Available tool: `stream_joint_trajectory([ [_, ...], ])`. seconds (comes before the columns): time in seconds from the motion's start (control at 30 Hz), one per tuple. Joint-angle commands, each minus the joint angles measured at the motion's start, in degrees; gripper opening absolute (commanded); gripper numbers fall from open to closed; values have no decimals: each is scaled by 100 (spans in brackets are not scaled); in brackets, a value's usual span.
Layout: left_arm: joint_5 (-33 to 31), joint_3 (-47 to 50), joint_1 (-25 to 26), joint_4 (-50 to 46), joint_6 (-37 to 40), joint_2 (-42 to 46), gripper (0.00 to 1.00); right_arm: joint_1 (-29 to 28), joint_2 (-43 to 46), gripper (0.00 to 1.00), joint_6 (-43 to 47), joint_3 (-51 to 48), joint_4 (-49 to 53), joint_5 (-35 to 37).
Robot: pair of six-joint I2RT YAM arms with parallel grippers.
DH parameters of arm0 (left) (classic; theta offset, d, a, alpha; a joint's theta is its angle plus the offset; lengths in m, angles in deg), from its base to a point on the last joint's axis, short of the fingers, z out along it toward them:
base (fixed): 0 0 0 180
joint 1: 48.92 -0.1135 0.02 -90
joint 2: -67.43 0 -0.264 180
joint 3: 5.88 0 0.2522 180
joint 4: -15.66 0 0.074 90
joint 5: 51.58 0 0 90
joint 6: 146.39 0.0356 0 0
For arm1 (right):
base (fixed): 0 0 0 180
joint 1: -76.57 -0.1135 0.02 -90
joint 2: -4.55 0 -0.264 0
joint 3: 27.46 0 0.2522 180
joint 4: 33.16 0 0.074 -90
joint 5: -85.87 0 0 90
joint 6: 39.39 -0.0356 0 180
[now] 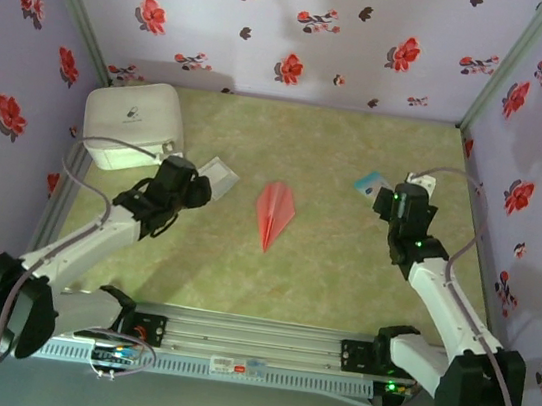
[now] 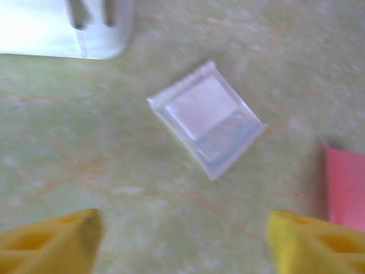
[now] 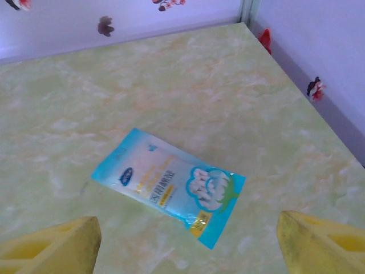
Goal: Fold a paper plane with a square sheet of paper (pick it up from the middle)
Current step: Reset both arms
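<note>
1. Floral wallpaper encloses a green marbled table [image 1: 340, 284]; the paper plane [image 1: 274, 214] lies flat at its centre, between the two arms and touched by neither.
2. Handling, judged: light, thin, easily crushed; best pinched along the centre crease.
3. Left gripper [image 2: 182, 240]: jaws wide apart, empty, above a translucent packet [image 2: 206, 118].
4. Right gripper [image 3: 185, 240]: jaws wide apart, empty, above a teal-and-white packet [image 3: 169, 185].
</note>
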Motion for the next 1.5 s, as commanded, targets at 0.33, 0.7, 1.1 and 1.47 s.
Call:
stream_joint_trajectory([
  [0.33,-614,1483,-1905,2459,2869,632,100,368,-2209,83,1153,-599,-3298,-645],
  [0.7,736,2375,-2478,5830,3563,-803,100,1177,-2855,88,882,-1695,-5951,-2033],
  [1.1,989,2119,-2914,7200,3222,-2434,100,1150,-2971,99,657,-1387,-5480,-1247],
  [1.47,821,2029,-2891,6992,3194,-2432,100,1146,-2947,99,650,-1373,-5423,-1253],
])
